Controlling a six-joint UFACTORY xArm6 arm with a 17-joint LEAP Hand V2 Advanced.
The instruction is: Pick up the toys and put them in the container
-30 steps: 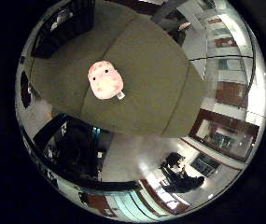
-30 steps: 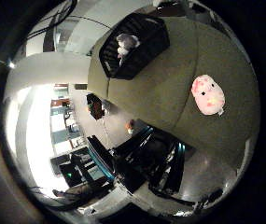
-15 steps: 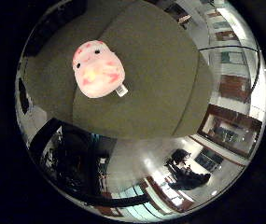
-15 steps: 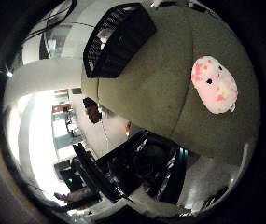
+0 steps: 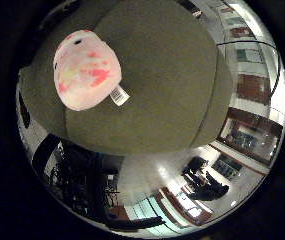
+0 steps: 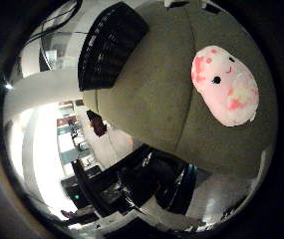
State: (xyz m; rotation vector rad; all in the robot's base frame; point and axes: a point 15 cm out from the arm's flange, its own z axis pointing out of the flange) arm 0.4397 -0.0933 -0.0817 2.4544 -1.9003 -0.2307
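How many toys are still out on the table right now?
1: a pink plush toy lying on the olive table, apart from the black container at the table's edge. The container's inside is not visible, so any toys there are hidden.

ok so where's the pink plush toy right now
The pink plush toy lies on the olive-green cushioned surface, close under the palm, well apart from the black slatted crate at that surface's far edge.

Pink plush toy (image 6: 225, 85) lying on olive-green surface (image 6: 151, 94), black slatted container (image 6: 109, 45) at its far edge
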